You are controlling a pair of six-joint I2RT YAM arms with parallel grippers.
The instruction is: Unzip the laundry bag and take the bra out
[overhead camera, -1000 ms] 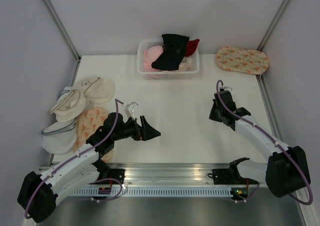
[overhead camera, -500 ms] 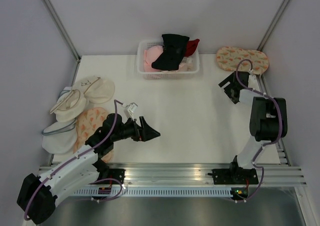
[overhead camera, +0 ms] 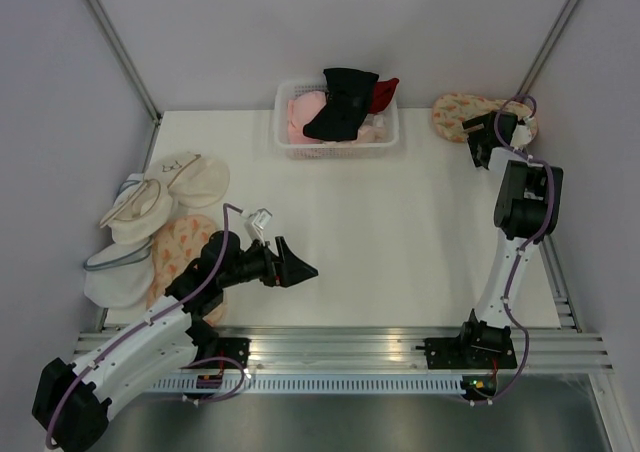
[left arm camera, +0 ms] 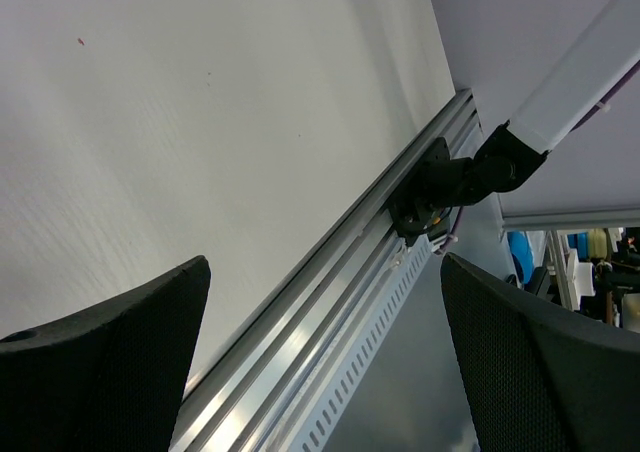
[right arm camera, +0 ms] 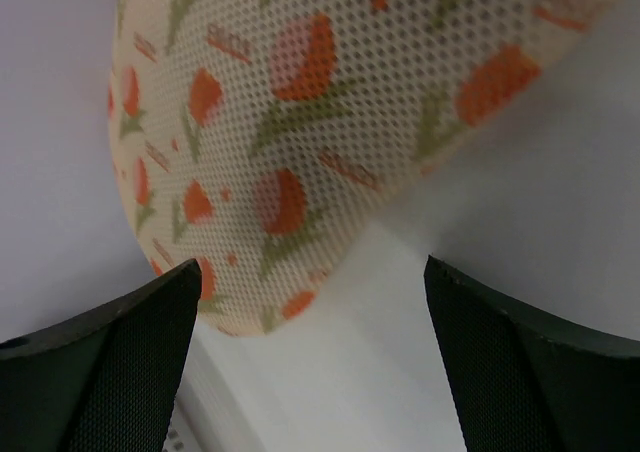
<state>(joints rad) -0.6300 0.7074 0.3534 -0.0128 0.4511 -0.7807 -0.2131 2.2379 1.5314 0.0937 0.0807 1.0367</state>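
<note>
The laundry bag (overhead camera: 452, 113), a flat peach pouch with an orange-and-green print, lies at the table's back right corner. My right gripper (overhead camera: 477, 143) hangs over its near side and covers part of it. In the right wrist view the bag's mesh end (right arm camera: 290, 102) fills the top, and my right gripper (right arm camera: 310, 362) stands open at its edge with both bag and white table between its fingers. My left gripper (overhead camera: 300, 269) is open and empty over the front of the table; its wrist view shows my left gripper (left arm camera: 325, 372) wide apart above the front rail. The bra is hidden.
A white basket (overhead camera: 287, 143) at the back centre holds pink, red and black garments (overhead camera: 340, 107). Cream domed pouches (overhead camera: 160, 197) and a smaller orange printed pouch (overhead camera: 178, 247) are piled at the left edge. An aluminium rail (overhead camera: 340, 347) runs along the front.
My right arm has swung from the right middle of the table out to the back right corner, over the laundry bag. The left arm has barely shifted.
</note>
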